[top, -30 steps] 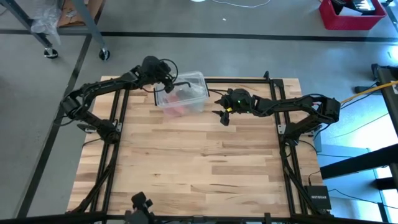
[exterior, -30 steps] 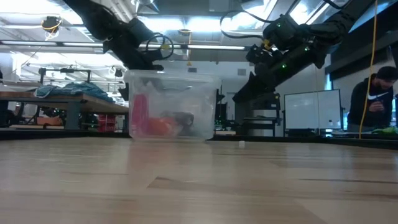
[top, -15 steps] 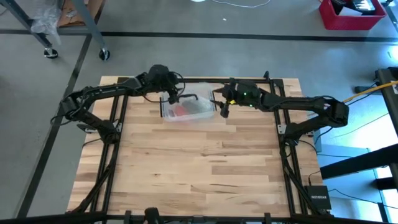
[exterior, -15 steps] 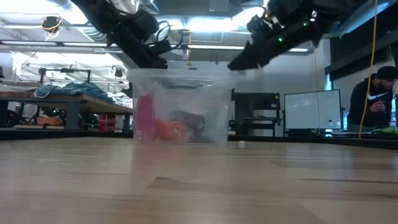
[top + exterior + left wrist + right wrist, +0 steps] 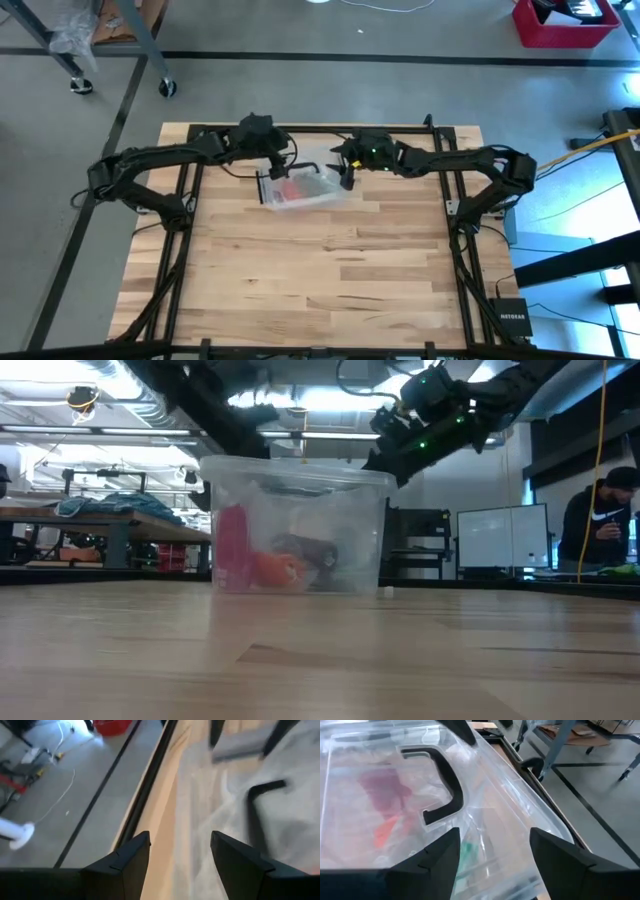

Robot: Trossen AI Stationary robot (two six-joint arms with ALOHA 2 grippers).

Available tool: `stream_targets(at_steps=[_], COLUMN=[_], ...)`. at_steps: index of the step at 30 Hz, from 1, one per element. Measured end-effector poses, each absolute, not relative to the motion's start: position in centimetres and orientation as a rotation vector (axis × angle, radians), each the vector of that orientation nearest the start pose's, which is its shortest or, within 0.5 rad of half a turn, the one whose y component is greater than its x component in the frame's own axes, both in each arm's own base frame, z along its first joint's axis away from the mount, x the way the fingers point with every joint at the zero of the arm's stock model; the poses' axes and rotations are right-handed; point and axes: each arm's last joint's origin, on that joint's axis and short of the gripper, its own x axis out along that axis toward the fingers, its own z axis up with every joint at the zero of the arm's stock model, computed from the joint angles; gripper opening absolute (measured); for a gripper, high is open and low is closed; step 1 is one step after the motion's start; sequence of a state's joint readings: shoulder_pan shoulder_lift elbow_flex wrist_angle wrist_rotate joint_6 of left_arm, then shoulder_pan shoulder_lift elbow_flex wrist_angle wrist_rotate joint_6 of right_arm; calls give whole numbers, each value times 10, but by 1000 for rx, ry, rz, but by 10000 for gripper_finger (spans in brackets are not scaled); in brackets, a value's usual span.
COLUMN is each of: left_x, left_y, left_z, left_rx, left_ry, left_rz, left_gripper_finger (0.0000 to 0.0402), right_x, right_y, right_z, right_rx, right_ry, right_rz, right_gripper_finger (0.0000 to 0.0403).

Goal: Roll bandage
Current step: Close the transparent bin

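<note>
A clear plastic box (image 5: 305, 190) with a black lid handle (image 5: 447, 785) stands on the table's far middle. Through its wall show pink and orange things and a dark lump (image 5: 305, 553). I cannot tell whether that lump is the bandage, and no bandage shows elsewhere. My left gripper (image 5: 283, 165) is open over the box's far left corner, its fingers (image 5: 135, 855) spread with the lid beside them. My right gripper (image 5: 346, 178) is open over the lid's right end (image 5: 485, 815). My left gripper hangs at the box's far left top edge, and its own body hides the place, so I cannot tell whether it touches. My right gripper comes slanting down from the table's right, a fingertip (image 5: 385, 460) at the box's upper right corner; touch cannot be told.
Black frame rails (image 5: 300, 128) run along the table's far edge and sides. Bare wood (image 5: 320, 280) fills the near half. A person (image 5: 600, 520) sits in the room beyond the table, at the right of the low view.
The box has slid toward the table's near edge and turned to lie squarer to it. My left gripper has gone with it, toward the near edge and a little right. My right gripper has risen and shifted left toward the box's right end. Both have stayed open.
</note>
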State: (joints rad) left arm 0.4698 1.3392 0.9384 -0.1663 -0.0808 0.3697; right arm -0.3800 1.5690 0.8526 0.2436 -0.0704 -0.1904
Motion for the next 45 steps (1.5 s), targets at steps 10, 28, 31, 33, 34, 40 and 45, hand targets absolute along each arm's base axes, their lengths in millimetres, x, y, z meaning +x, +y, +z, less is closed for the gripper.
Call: stream_targets(at_steps=[10, 28, 31, 33, 34, 40, 45], left_x=[245, 220, 219, 218, 219, 217, 209], left_y=[128, 155, 155, 155, 154, 147, 146], left_z=[265, 192, 189, 189, 190, 217, 242], left_rx=[190, -46, -46, -45, -43, 5, 90], left_ry=[765, 503, 490, 488, 486, 423, 371], left_rz=[479, 474, 481, 482, 481, 494, 563], left_gripper_finger=[203, 203, 203, 203, 203, 203, 203], right_x=[307, 307, 307, 307, 307, 307, 307], right_y=[-120, -119, -119, -119, -119, -119, -119], right_z=[206, 205, 205, 205, 205, 204, 204], right_rx=[-28, -21, -21, -20, -20, -17, -15], right_ry=[488, 483, 483, 483, 483, 483, 485], right_rz=[-255, -237, -236, -235, -235, -236, -236], right_gripper_finger=[243, 243, 243, 243, 243, 243, 243])
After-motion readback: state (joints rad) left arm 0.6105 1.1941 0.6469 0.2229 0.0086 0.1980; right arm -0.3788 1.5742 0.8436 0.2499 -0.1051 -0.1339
